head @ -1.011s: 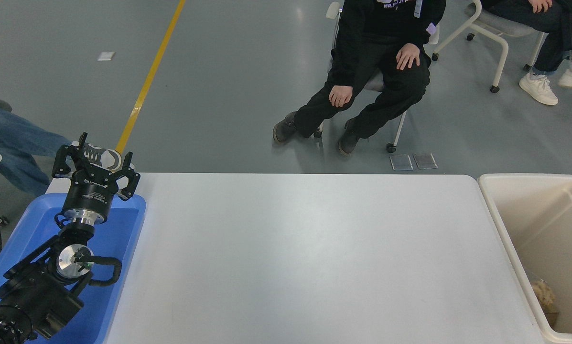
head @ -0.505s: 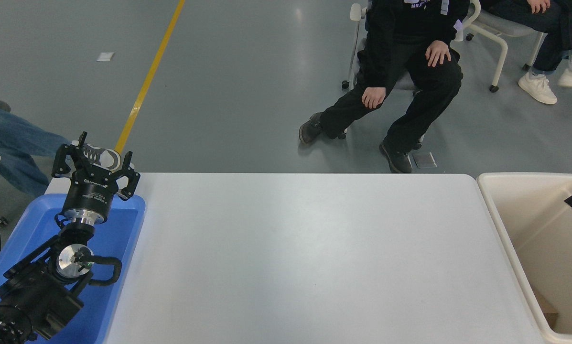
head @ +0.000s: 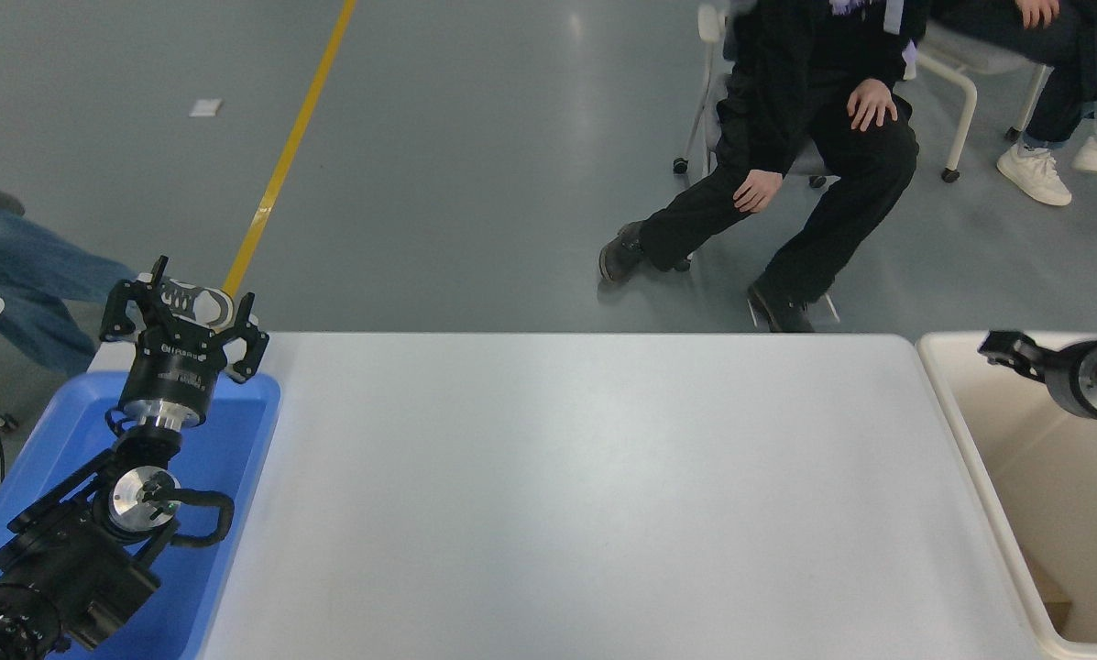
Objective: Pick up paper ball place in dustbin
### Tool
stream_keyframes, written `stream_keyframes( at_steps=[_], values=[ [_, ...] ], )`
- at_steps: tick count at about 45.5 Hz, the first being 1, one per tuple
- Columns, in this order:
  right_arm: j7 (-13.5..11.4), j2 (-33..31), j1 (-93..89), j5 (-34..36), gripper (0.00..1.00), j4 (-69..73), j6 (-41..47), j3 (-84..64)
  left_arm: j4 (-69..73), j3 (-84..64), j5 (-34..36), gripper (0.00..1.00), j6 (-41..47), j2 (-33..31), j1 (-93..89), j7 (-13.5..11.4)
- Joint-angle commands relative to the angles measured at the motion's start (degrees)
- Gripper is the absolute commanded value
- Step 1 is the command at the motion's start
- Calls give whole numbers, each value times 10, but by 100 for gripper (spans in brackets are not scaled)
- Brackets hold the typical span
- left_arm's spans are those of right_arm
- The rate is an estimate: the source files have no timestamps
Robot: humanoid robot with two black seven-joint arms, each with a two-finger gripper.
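Cream dustbin (head: pixel 965 431): you find it at about 3 o'clock, just off the right end of the white table (head: pixel 585 495), its thick rim running alongside the table edge and its smooth inner walls open to your view.
Paper ball: you cannot see it anywhere in the head view; the stretch of bin floor that shows holds only a dull brown patch near the lower right corner, too small to identify.
Right gripper (head: pixel 1002 350): you see it coming in from the right edge at about 3 o'clock, above the far part of the bin's opening, its silver-ringed wrist partly cut off by the frame; only one dark fingertip shows clearly, so you cannot tell whether it is spread or closed, nor whether it carries anything.
Left gripper (head: pixel 184 316): you see it parked at about 9 o'clock, fingers spread apart and carrying nothing, pointing away from you over the far rim of the blue tray (head: pixel 246 440).
Blue tray: it sits at the table's left end, at about 8 o'clock, under the left arm.
Person (head: pixel 814 156): seated in black clothing on a wheeled chair at about 1 o'clock, beyond the table's far side, one hand on a thigh and the other resting on the other leg.
Floor: grey, with a yellow line running toward 11 o'clock.
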Motion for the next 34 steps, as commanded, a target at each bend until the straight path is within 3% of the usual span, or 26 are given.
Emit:
stream_keyframes(
  at_steps=[1,18,34],
  values=[
    [0,56,133,0,100,42,259,-33,0,0,0,99,0,0,0,0],
    [3,145,193,3,100,45,259,-34,1,0,0,99,2,0,1,0],
    [3,146,222,8,100,45,259,-10,0,0,0,99,2,0,1,0]
  ],
)
